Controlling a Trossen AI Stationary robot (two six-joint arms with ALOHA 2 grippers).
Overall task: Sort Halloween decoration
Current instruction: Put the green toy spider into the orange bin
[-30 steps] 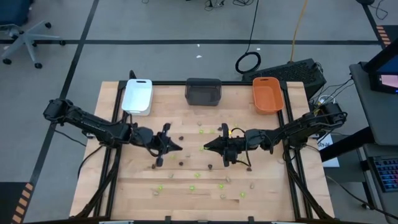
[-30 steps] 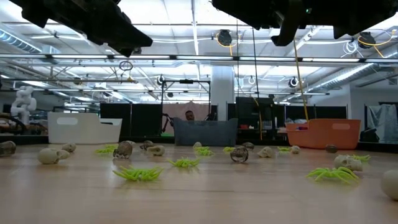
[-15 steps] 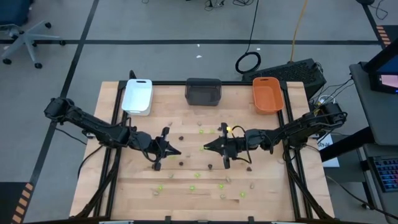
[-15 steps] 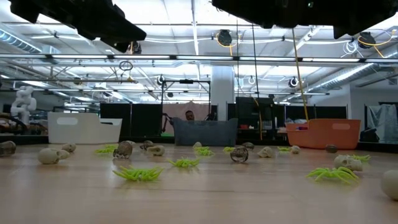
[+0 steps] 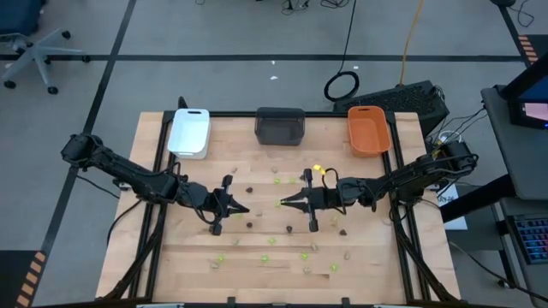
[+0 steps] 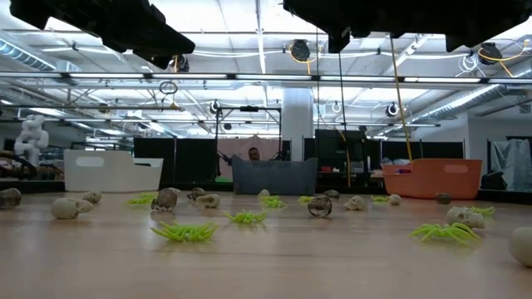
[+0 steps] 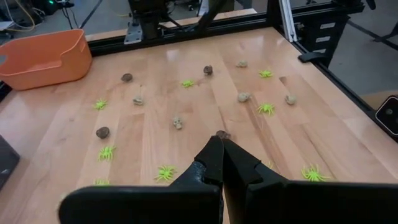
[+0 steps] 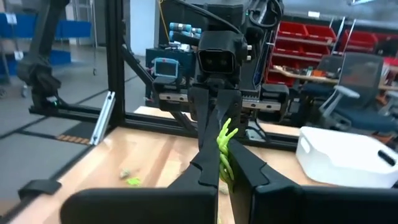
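Note:
The Halloween decoration lies scattered over the wooden table (image 5: 171, 257): lime green spiders (image 6: 184, 232), pale skulls (image 6: 65, 208) and dark pieces (image 7: 102, 132). My right gripper (image 5: 284, 204) hovers over the table's middle, pointing toward the left edge, shut on one green spider (image 8: 224, 140). My left gripper (image 5: 246, 208) faces it from the left, shut and holding nothing, its tips (image 7: 219, 142) above a small dark piece (image 7: 221, 134) on the table. My right gripper pinches the green spider's body (image 8: 222, 163) between its two fingers. The fingers lie about level and come from the table's right side. The spider is lifted clear of the table, and its legs (image 8: 226, 132) stick out above the fingers.
Three trays stand along the far edge: white (image 5: 189, 132) at the left, dark grey (image 5: 280, 125) in the middle, orange (image 5: 369, 129) at the right. Loose pieces lie mostly on the near half of the table, under and between both arms.
My right gripper has rolled about the line it points along while staying in place, still shut on the green spider. My left gripper has swung a little toward the table's near edge, still shut.

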